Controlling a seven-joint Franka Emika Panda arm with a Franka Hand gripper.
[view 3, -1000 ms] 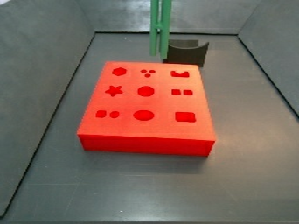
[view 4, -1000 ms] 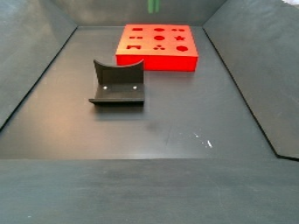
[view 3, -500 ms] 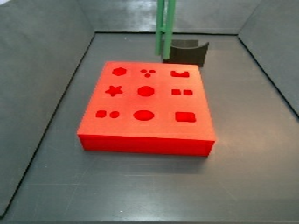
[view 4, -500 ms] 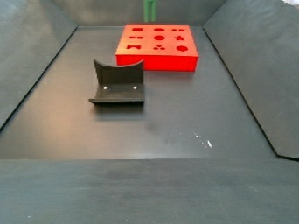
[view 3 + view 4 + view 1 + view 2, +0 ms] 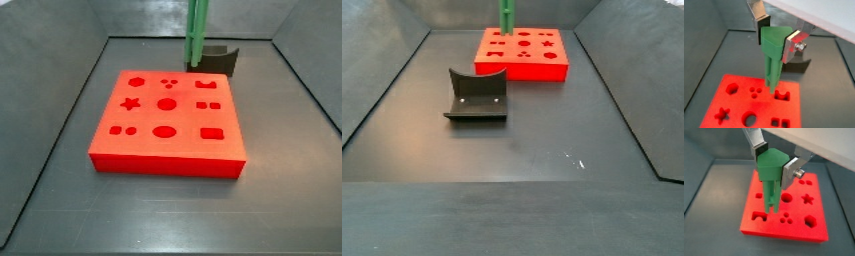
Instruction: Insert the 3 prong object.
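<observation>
My gripper (image 5: 776, 40) is shut on the wide head of the 3 prong object (image 5: 772, 62), a long bright green peg that hangs upright from the fingers (image 5: 791, 46). It shows in both wrist views, the gripper (image 5: 773, 167) holding the peg (image 5: 769, 185) above the red block with shaped holes (image 5: 811, 203). The peg's lower end hovers over the block (image 5: 737, 102), near its notched hole (image 5: 782, 94) and three-dot hole (image 5: 754, 90). In both side views only the peg (image 5: 195, 35) (image 5: 506, 14) shows above the block (image 5: 167, 125) (image 5: 523, 62); the gripper is above the frame.
The fixture (image 5: 476, 95), a dark curved bracket on a base plate, stands on the grey floor beside the block's far end (image 5: 221, 58) (image 5: 803, 65). Sloping grey walls (image 5: 382, 70) enclose the floor on all sides.
The peg has shifted sideways along the block's end, rightward in one side view and leftward in the other, still upright and still held.
</observation>
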